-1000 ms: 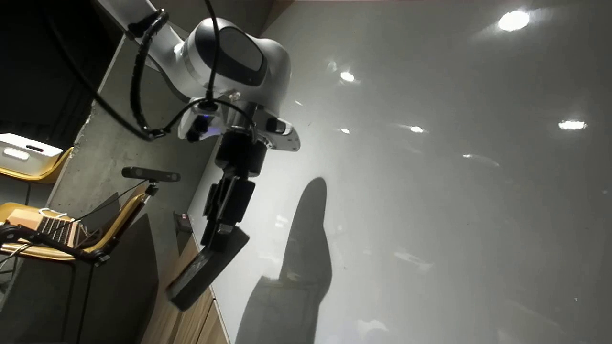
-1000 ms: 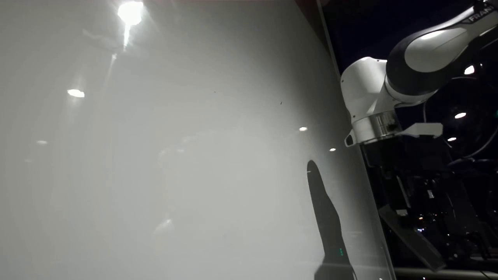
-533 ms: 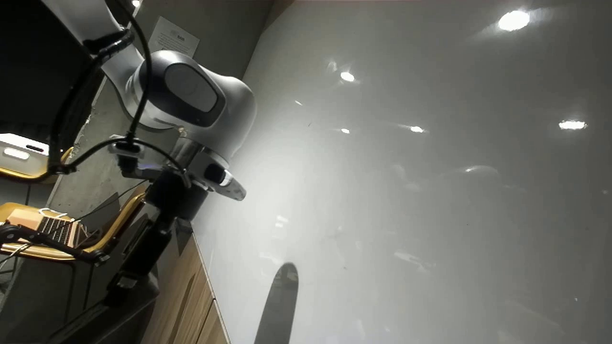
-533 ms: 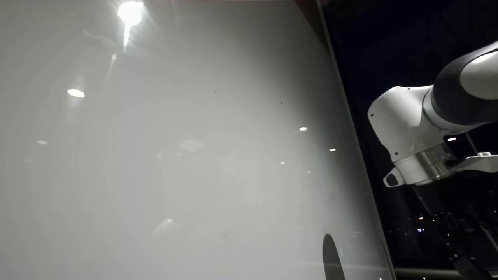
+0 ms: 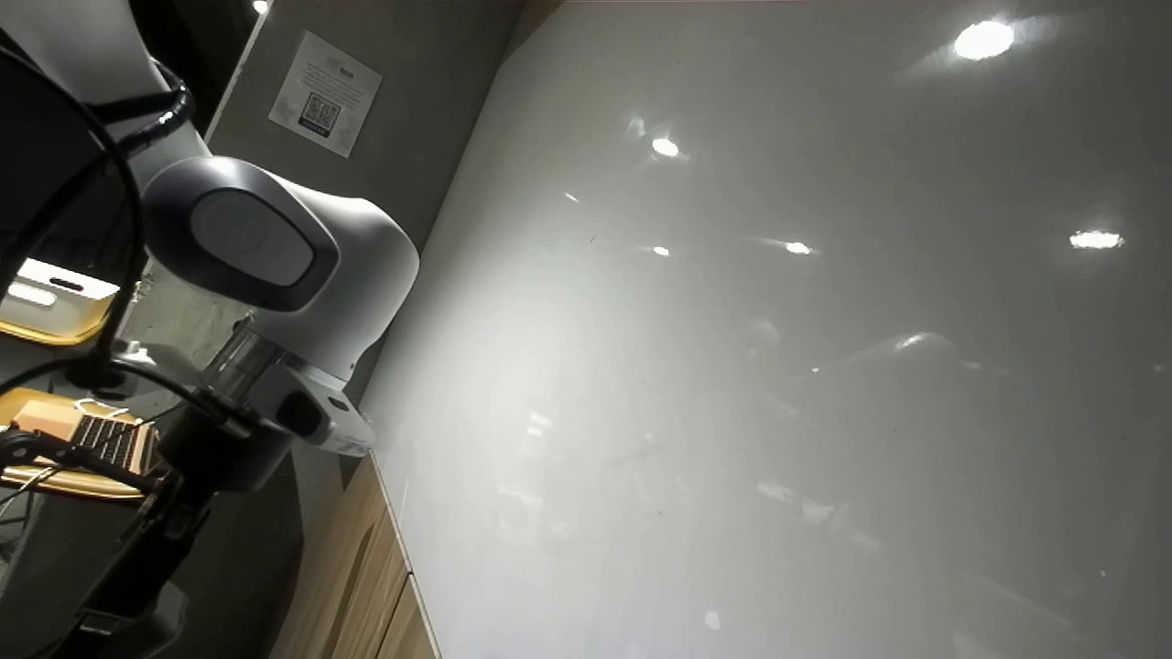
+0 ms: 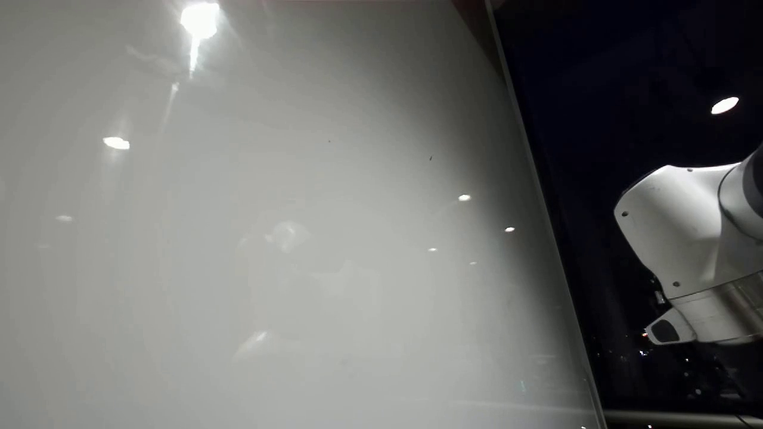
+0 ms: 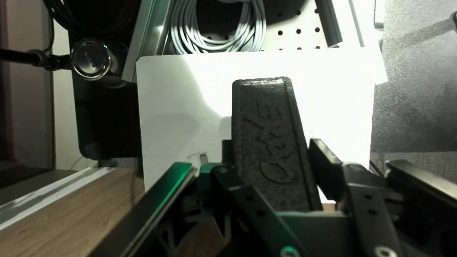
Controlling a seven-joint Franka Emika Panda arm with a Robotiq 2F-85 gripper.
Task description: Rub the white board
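Observation:
The white board is a very large glossy panel with light reflections, filling most of both exterior views. A few tiny dark specks show on it. My gripper is shut on a dark grey block eraser with raised lettering, its fingers on the block's two long sides. In an exterior view the gripper is at the lower left, apart from the board. Most of the eraser is cut off or dark there. In the exterior view with the dark window, gripper and eraser cannot be made out.
A wooden cabinet runs along the board's edge. A chair with a laptop stands behind the arm, by a grey wall with a notice. The wrist view shows a white sheet, coiled cable and a round metal-topped object.
The arm has moved down and away from the board, toward the outer edge of both exterior views. Its shadow has left the board. The eraser has stayed in the gripper.

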